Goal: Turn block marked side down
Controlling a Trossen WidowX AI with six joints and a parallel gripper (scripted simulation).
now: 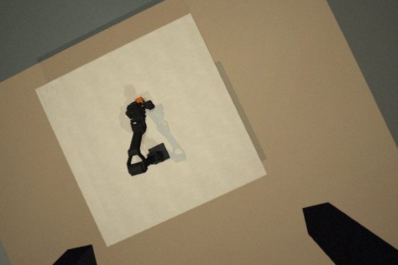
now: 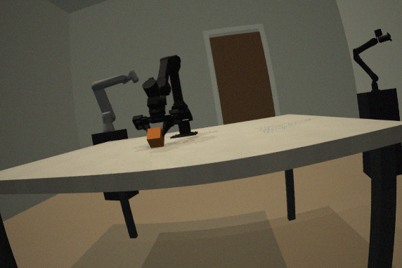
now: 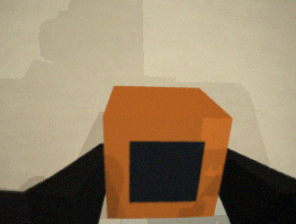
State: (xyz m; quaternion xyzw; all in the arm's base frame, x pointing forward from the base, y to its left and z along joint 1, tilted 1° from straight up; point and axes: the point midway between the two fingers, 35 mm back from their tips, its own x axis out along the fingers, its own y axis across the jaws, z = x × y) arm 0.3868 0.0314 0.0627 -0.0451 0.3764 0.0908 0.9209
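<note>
An orange block [image 1: 139, 99] [image 2: 154, 137] [image 3: 155, 107] is between the fingers of my gripper [image 1: 140, 103] [image 2: 156, 132] [image 3: 160, 152], which is shut on it. The dark square mark [image 3: 166, 172] is on the block side that faces the wrist camera; it does not show in either the top or the exterior view. In the exterior view the block is tilted, with plain orange sides showing, low over the pale table [image 1: 209, 140] [image 2: 246, 145]. Whether its lower edge touches the table I cannot tell. The fingers press on its left and right sides in the wrist view.
The arm's base [image 1: 159, 152] [image 2: 184, 129] stands on the table behind the block in the exterior view. The table's near edge [image 2: 197, 173] lies in front of the block. A grey arm [image 2: 105, 100] and another black arm [image 2: 365, 64] stand on separate pedestals beyond the table.
</note>
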